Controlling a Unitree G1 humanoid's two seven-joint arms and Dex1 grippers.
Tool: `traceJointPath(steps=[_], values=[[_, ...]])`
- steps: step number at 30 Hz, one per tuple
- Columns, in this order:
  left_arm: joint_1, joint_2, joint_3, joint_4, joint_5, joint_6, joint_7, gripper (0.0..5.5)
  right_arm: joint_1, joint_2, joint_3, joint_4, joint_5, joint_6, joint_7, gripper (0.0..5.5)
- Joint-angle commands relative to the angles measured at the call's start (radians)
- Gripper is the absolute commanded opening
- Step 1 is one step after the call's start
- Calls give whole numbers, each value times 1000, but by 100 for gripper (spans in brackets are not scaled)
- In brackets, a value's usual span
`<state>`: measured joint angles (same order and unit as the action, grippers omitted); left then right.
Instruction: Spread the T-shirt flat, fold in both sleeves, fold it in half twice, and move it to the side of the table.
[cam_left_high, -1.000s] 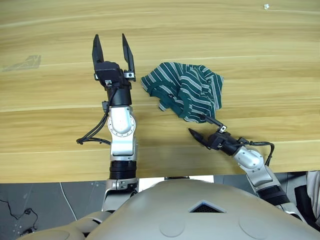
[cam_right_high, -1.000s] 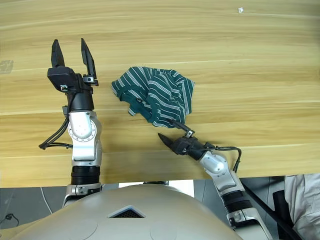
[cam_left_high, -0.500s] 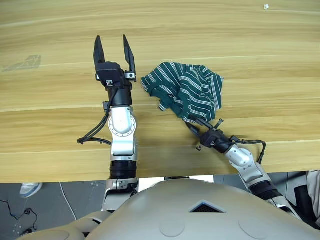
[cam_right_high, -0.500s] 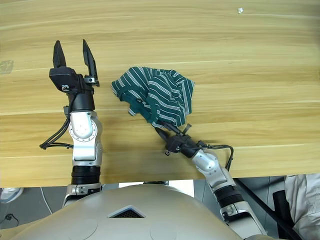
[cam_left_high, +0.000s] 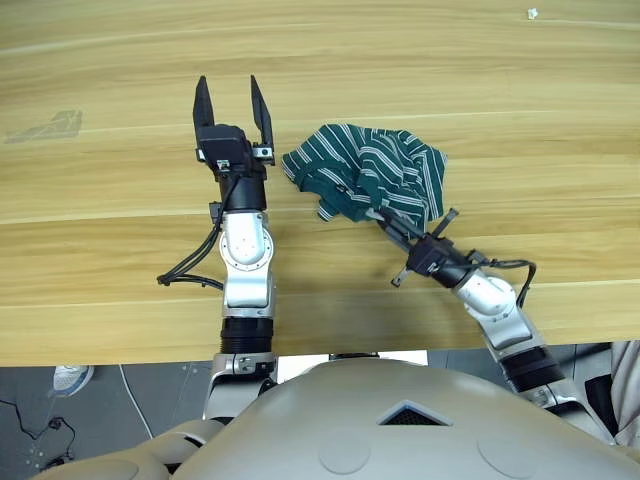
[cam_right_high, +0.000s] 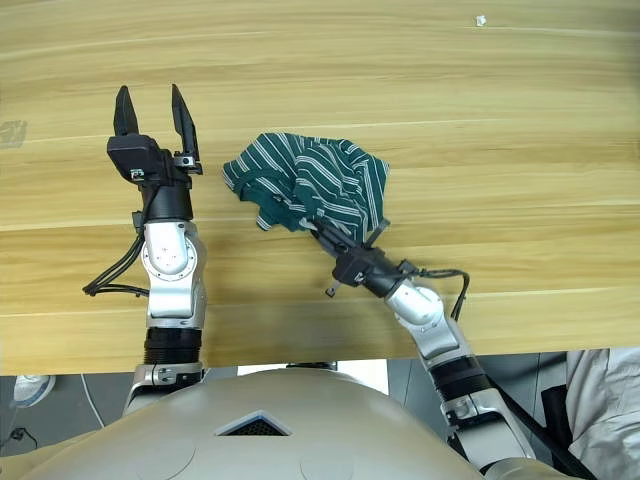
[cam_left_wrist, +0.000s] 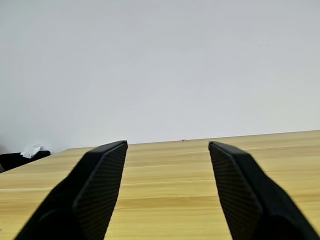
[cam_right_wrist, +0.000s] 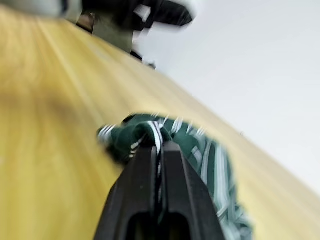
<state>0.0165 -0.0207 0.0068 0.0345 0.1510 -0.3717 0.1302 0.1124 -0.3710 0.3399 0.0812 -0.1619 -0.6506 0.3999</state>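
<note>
We see the T-shirt (cam_left_high: 365, 180), green w/ white stripes, lying crumpled in a heap on the wooden table (cam_left_high: 520, 110), approx. mid-table and a bit to the right. The right gripper (cam_left_high: 382, 218) sits at the heap's near edge, low over the table. Its fingers (cam_right_wrist: 145, 165) are pressed together w/ a fold of striped fabric pinched at the tips. The left gripper (cam_left_high: 228, 84) is just beside the shirt's left side, not touching it and pointing away from the robot. Its fingers (cam_left_wrist: 102, 185) are spread wide w/ only bare table between them. We note a black cable (cam_left_high: 185, 270) looping off the left arm near the wrist. Far right on the table there's a small white scrap (cam_left_high: 533, 13), well apart from the shirt. Far left, a faint grey mark (cam_left_high: 45, 126) shows on the wood.
</note>
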Motion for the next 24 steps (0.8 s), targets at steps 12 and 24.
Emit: traceJointPath(steps=[12, 24], values=[[204, 451, 6, -138, -136, -51, -537, 304, -294, -138, -180, -256, 145, 204, 146, 4], [142, 475, -164, -91, -38, -90, -652, 304, -311, -114, -153, -238, 117, 196, 154, 4]])
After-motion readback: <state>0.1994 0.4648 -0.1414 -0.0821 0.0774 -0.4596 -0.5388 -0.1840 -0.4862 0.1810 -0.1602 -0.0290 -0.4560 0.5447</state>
